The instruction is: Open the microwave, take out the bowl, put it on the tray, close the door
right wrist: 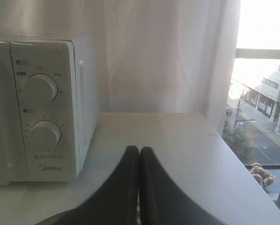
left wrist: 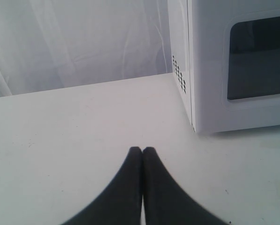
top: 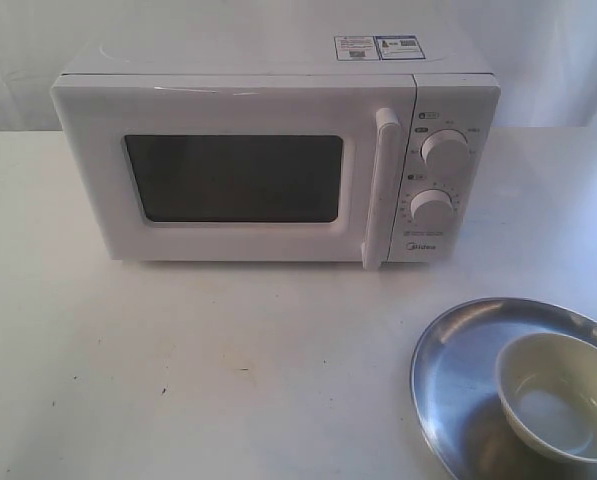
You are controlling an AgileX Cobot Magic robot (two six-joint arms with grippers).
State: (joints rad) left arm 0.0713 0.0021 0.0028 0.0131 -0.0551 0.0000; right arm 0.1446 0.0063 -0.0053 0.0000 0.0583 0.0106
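Observation:
The white microwave [top: 268, 165] stands at the back of the table with its door [top: 233, 175] shut and the vertical bar handle [top: 382, 188] upright. The cream bowl [top: 561, 396] sits in the steel tray [top: 448, 385] at the front right. Neither arm shows in the exterior view. My left gripper [left wrist: 142, 150] is shut on nothing, well above the table in front of the microwave's left corner [left wrist: 192, 93]. My right gripper [right wrist: 139, 150] is shut and empty, to the right of the knob panel [right wrist: 42, 110].
The table's right edge [right wrist: 233, 150] runs beside a window with a street far below. A white curtain hangs behind the microwave. Bare tabletop [top: 178, 360] stretches in front of the door. A dark rim [right wrist: 60, 218] shows under the right fingers.

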